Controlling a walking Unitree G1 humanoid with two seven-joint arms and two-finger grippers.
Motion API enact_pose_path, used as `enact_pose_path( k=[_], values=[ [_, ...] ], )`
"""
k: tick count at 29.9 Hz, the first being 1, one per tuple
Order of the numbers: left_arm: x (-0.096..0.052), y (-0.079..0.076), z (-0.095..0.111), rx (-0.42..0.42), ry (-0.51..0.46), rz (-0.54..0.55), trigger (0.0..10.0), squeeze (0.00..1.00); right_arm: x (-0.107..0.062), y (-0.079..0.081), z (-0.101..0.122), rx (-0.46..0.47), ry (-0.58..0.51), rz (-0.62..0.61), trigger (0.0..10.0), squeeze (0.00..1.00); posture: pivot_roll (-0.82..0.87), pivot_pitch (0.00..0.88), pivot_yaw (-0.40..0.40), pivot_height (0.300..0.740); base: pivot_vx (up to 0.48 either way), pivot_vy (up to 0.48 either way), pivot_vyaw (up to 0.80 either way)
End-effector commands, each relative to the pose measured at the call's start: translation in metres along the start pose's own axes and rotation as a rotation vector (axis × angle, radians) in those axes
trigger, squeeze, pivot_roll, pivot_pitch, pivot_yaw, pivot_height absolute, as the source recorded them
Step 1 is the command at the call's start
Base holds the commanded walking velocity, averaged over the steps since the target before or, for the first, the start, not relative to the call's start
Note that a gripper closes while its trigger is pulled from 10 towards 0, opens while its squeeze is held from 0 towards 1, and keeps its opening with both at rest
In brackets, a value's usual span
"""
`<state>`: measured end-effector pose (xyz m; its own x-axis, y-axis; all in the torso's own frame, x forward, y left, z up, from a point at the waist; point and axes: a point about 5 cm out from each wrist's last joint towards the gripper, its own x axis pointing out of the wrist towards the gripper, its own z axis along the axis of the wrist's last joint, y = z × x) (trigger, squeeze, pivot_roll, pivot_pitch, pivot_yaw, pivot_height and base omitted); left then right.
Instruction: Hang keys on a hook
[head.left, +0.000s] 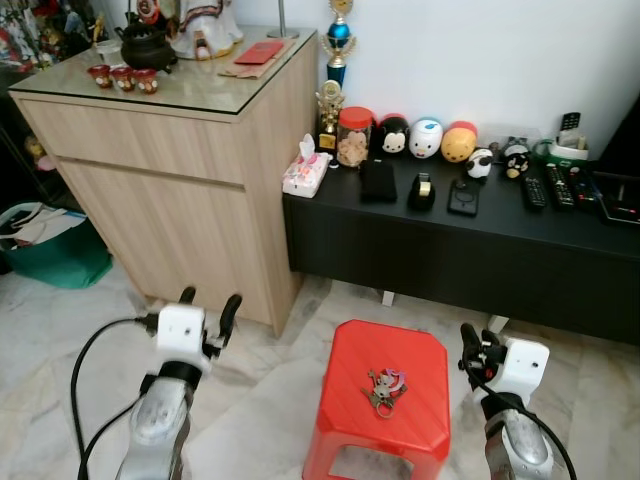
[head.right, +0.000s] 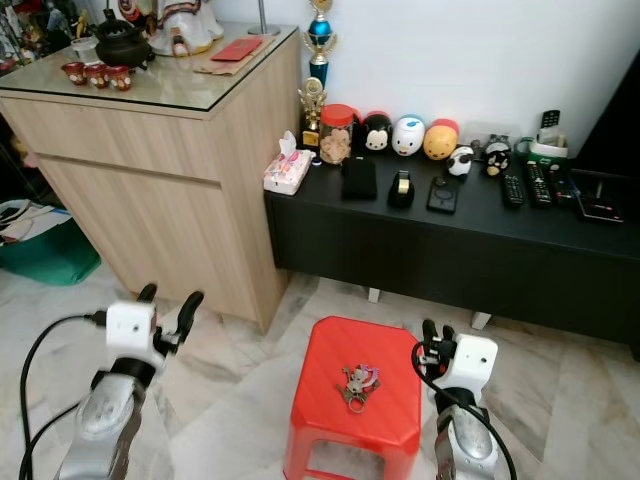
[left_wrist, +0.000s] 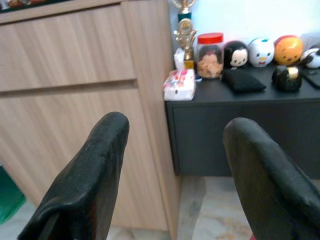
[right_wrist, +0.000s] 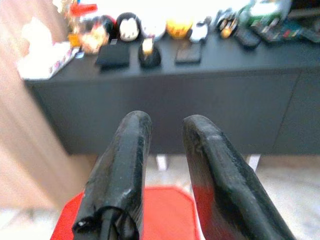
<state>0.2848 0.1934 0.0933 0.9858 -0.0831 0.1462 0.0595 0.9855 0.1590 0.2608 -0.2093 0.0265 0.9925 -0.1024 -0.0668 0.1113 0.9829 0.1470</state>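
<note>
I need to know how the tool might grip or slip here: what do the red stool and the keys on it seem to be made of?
The red stool looks like moulded plastic: even colour, rounded edges, soft sheen on the seat. The keys look like grey metal with a dull glint, bunched with a reddish piece whose material I cannot tell.
</note>
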Motion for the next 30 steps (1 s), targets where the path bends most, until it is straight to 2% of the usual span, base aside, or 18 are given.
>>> enact_pose_path(
  k=[1, 2, 8, 17, 24, 30],
  values=[
    [0.003, 0.002, -0.004, -0.009, 0.018, 0.025, 10.0, 0.00, -0.001, -0.001, 0.002, 0.014, 0.000, -0.013, 10.0, 0.00, -0.06, 0.000, -0.016, 0.740, 0.000, 0.000, 0.00],
    [0.010, -0.002, 0.001, -0.028, 0.001, 0.040, 10.0, 0.00, 0.001, -0.002, 0.011, 0.009, -0.024, 0.003, 10.0, 0.00, -0.07, 0.000, -0.016, 0.740, 0.000, 0.000, 0.00],
    [0.018, -0.008, 0.008, -0.046, -0.012, 0.039, 10.0, 0.00, 0.012, -0.013, 0.023, -0.011, -0.053, -0.026, 10.0, 0.00, -0.06, 0.000, -0.014, 0.740, 0.000, 0.000, 0.00],
    [0.023, 0.007, 0.007, -0.038, -0.021, 0.118, 10.0, 0.00, 0.022, -0.016, 0.037, -0.036, -0.071, -0.024, 10.0, 0.00, -0.09, 0.000, -0.051, 0.740, 0.000, 0.000, 0.00],
    [0.032, -0.005, 0.013, -0.041, -0.045, 0.114, 10.0, 0.00, 0.037, -0.030, 0.056, -0.055, -0.097, -0.041, 10.0, 0.00, -0.08, 0.000, -0.101, 0.740, 0.000, 0.000, 0.00],
    [0.034, -0.010, 0.020, -0.035, -0.078, 0.101, 10.0, 0.00, 0.043, -0.043, 0.076, -0.084, -0.141, -0.062, 10.0, 0.00, -0.08, 0.000, -0.119, 0.740, 0.000, 0.000, 0.00]
  ],
)
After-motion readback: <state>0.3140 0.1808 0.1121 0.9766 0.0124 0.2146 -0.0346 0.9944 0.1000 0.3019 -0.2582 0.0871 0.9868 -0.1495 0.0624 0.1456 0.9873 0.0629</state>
